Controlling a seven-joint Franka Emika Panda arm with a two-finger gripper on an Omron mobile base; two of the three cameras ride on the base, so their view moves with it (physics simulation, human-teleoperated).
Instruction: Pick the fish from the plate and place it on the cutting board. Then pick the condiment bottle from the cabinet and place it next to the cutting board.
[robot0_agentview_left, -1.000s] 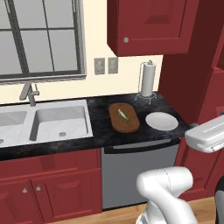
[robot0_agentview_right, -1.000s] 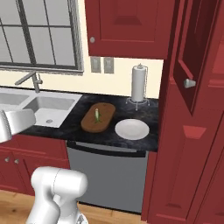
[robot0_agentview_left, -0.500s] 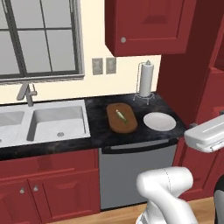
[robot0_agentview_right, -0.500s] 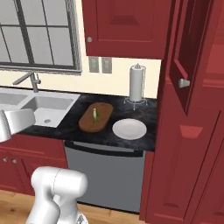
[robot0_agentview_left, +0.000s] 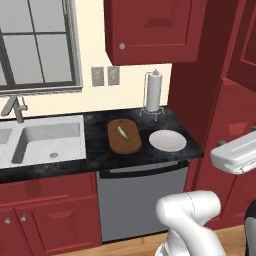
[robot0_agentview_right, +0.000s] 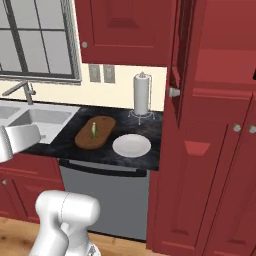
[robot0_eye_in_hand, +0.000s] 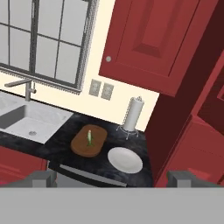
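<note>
Black countertop (robot0_agentview_left: 95, 135): the fish (robot0_agentview_left: 122, 133) is seen lying on the cutting board (robot0_agentview_left: 124, 136), beside the bare plate (robot0_agentview_left: 167, 140). With fingers (robot0_eye_in_hand: 41, 177) spread wide and empty, the cabinet (robot0_agentview_right: 215, 150) should be squarely faced.

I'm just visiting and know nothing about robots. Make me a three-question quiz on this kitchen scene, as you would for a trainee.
1. True or false: the fish lies on the cutting board.
2. What stands at the back of the counter, behind the plate? A) a kettle B) a paper towel roll C) a toaster
3. Fill in: the plate has ____ on it.

Key:
1. True. The fish rests on the board and the plate is bare, so none of the job looks done.
2. B
3. Nothing.

In the hand view the gripper is open and holds nothing.
</note>
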